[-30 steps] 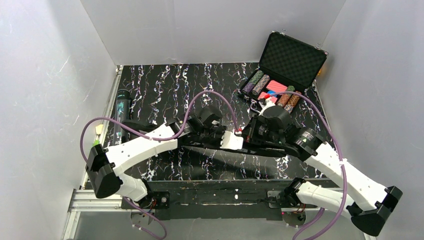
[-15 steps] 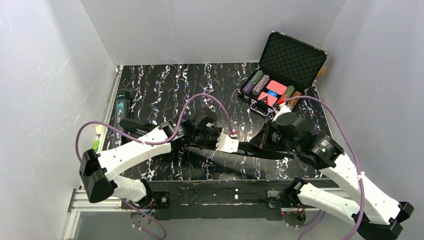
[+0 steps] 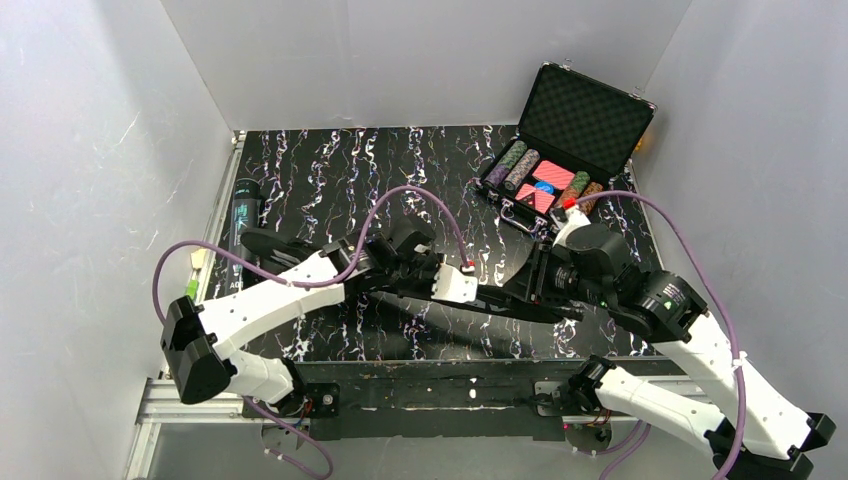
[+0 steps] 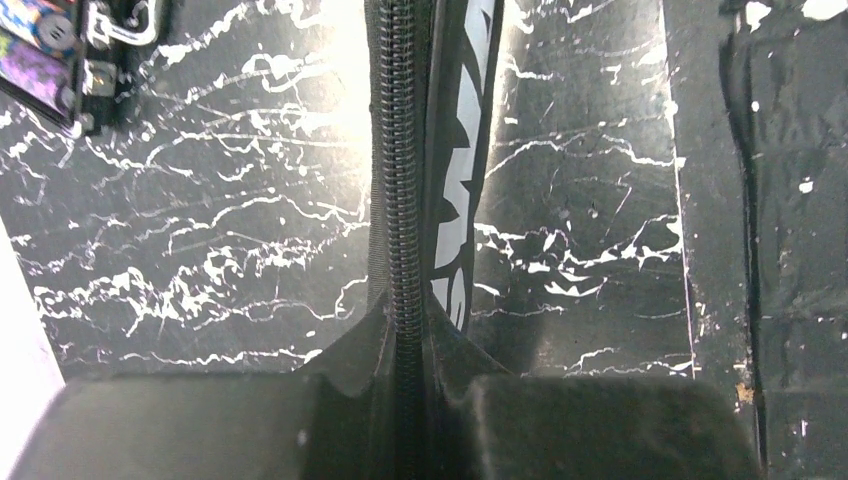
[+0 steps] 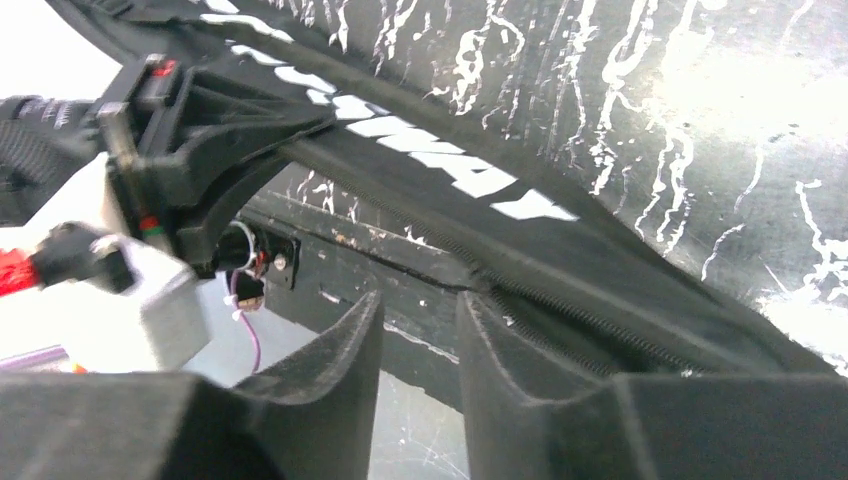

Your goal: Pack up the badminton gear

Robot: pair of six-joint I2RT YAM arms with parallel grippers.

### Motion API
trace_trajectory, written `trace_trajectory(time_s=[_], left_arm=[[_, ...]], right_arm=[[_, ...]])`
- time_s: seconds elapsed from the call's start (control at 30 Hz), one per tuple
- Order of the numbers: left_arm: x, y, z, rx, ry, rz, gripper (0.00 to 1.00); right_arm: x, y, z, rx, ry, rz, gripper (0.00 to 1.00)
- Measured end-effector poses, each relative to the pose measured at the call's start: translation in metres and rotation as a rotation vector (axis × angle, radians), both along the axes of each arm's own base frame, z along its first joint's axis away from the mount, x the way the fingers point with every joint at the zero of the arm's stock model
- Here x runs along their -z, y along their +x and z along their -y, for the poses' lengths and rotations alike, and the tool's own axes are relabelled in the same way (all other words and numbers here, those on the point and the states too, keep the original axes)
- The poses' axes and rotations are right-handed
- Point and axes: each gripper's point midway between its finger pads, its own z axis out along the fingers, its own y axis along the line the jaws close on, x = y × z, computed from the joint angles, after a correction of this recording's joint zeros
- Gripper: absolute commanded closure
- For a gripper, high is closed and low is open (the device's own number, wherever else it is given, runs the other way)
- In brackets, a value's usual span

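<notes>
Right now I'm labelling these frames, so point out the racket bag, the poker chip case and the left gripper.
racket bag (image 4: 405,180): left wrist view, on its zipper.
poker chip case (image 3: 587,118): top view, on its open lid.
left gripper (image 4: 405,350): left wrist view, between fingertips clamping the bag.

Plain white walls (image 3: 400,60) enclose a black, white-veined marbled tabletop (image 3: 330,170).

I have the racket bag (image 3: 505,300) lying left to right across the centre of the table (image 3: 330,170). Its zipper edge runs between the fingers of the left gripper (image 4: 405,370). The right gripper (image 5: 420,310) sits just beside the bag, frame right. The poker chip case (image 3: 560,150) stands behind, upper right. A cylindrical container (image 3: 243,225) lies along the table's left edge.
</notes>
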Motion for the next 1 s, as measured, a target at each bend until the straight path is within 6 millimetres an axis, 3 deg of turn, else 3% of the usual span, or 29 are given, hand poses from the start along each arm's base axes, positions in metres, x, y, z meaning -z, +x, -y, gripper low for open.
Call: trace_trajectory(time_s=[0.2,0.3,0.37,0.43,0.53,0.6,0.63,0.8,1.0], left_arm=[[0.012,0.001,-0.005,-0.015,0.052,-0.019,1.0],[0.011,0.001,-0.006,-0.021,0.053,-0.02,1.0],[0.009,0.002,-0.006,-0.026,0.051,-0.017,1.0],[0.007,0.004,-0.005,-0.031,0.048,-0.011,1.0],[-0.004,0.008,-0.003,-0.046,0.027,0.001,1.0],[-0.027,0.016,0.001,-0.066,-0.023,0.024,1.0],[-0.036,0.019,0.002,-0.073,-0.044,0.036,1.0],[-0.06,0.023,-0.003,-0.093,-0.098,0.068,1.0],[-0.071,0.019,-0.012,-0.104,-0.114,0.08,1.0]], right_arm=[[-0.012,-0.003,-0.01,-0.058,0.035,0.009,0.34],[-0.023,-0.001,-0.008,-0.048,0.041,0.038,0.35],[-0.034,0.003,-0.001,-0.015,0.035,0.073,0.43],[-0.053,0.01,0.014,0.056,0.036,0.138,0.56],[-0.076,0.013,0.048,0.198,0.042,0.223,0.87],[-0.085,0.01,0.074,0.299,0.04,0.257,0.99],[-0.089,0.008,0.109,0.442,0.014,0.282,0.99],[-0.077,0.016,0.145,0.607,-0.124,0.294,0.99],[-0.092,0.023,0.171,0.731,-0.165,0.372,0.99]])
